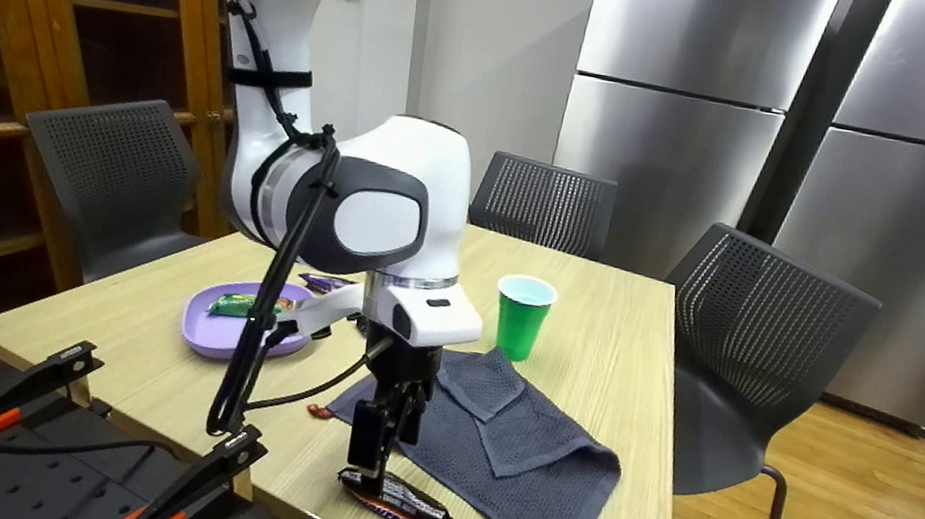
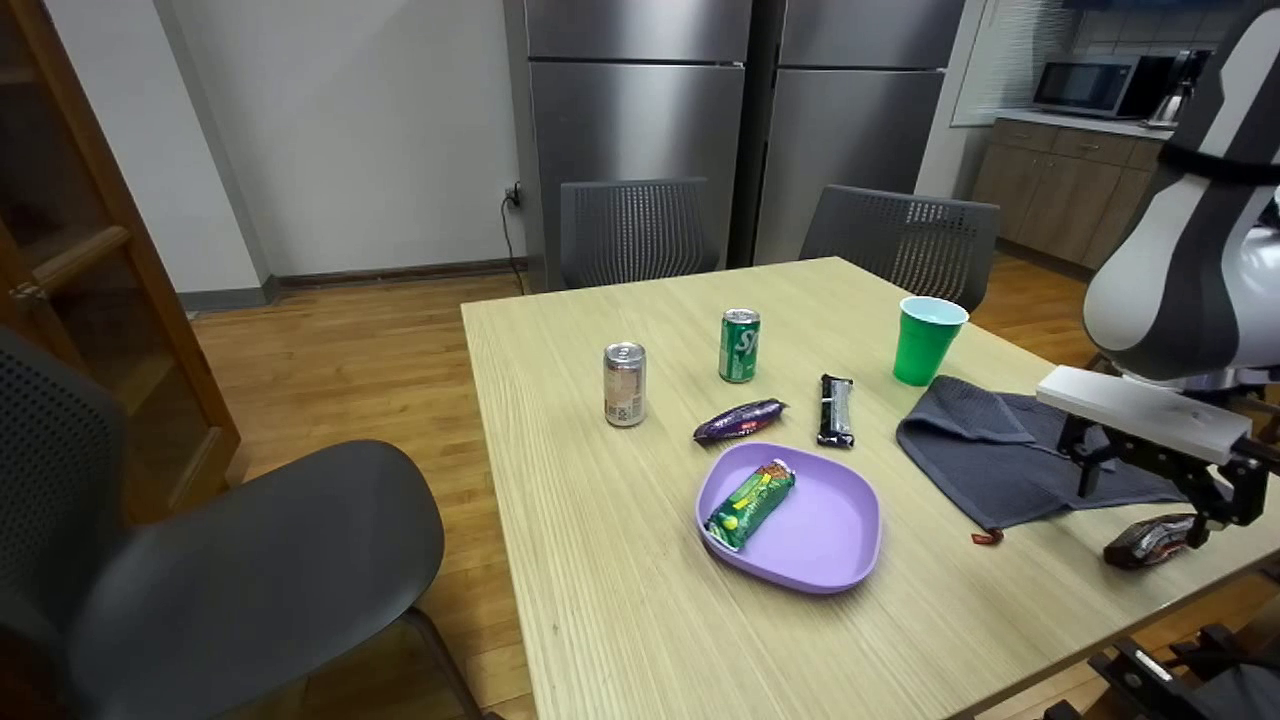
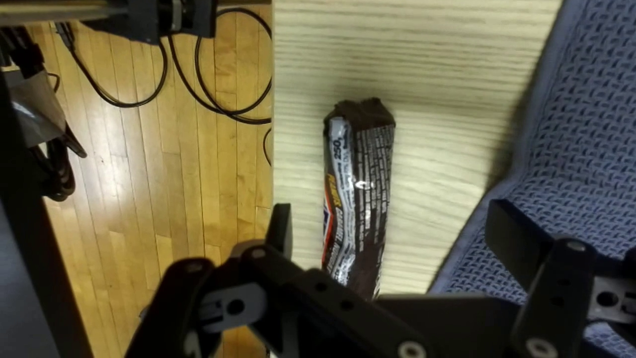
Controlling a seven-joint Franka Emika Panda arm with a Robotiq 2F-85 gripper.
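My gripper (image 3: pixel 395 231) is open, with a dark brown wrapped candy bar (image 3: pixel 360 174) lying on the table between its spread fingers. The bar is nearer the left finger in the wrist view, and its lower end is hidden behind the gripper. In both exterior views the gripper (image 1: pixel 384 452) (image 2: pixel 1145 510) is low over the bar (image 1: pixel 408 505) (image 2: pixel 1146 541). I cannot tell whether a finger touches it. A dark blue-grey towel (image 1: pixel 519 503) lies partly folded beside the bar; the right finger is over its edge in the wrist view (image 3: pixel 581 124).
A purple plate (image 2: pixel 840 530) holds a green wrapped bar (image 2: pixel 752 505). A green cup (image 2: pixel 922 345), two cans (image 2: pixel 625 385) (image 2: pixel 739 345), a purple bar (image 2: pixel 740 421) and a black-and-silver bar (image 2: pixel 836 410) stand or lie on the table. The table edge and clamps (image 1: pixel 200 481) are near the gripper.
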